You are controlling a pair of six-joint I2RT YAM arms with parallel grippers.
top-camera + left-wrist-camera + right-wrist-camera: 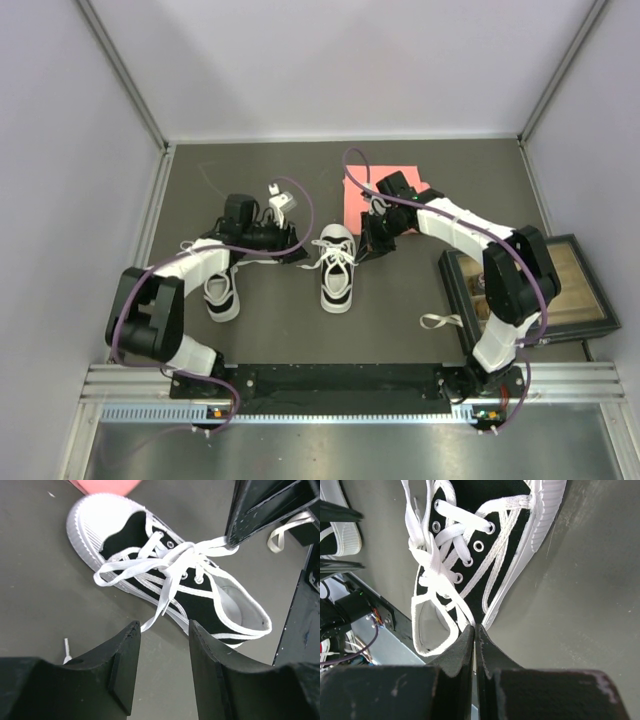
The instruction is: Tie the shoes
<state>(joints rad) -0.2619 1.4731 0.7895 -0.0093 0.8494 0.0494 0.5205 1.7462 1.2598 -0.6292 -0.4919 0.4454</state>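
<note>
One white and black sneaker [337, 268] lies in the middle of the mat, toe cap pointing away, its laces [167, 562] crossed in a loose knot. The second sneaker [222, 295] lies to its left, partly under my left arm. My left gripper [300, 254] hangs just left of the middle shoe, open and empty [163, 630]; a loose lace end [150, 624] lies just ahead of its fingertips. My right gripper [366, 248], just right of the shoe, is shut on a lace strand [475, 628] that runs from the knot. The shoe fills the right wrist view [485, 540].
A pink sheet [378, 200] lies behind the right gripper. A dark framed tray [565, 290] sits at the right, with a white strap [440, 320] beside it. A small white bracket sits on the left gripper. Walls close in on three sides.
</note>
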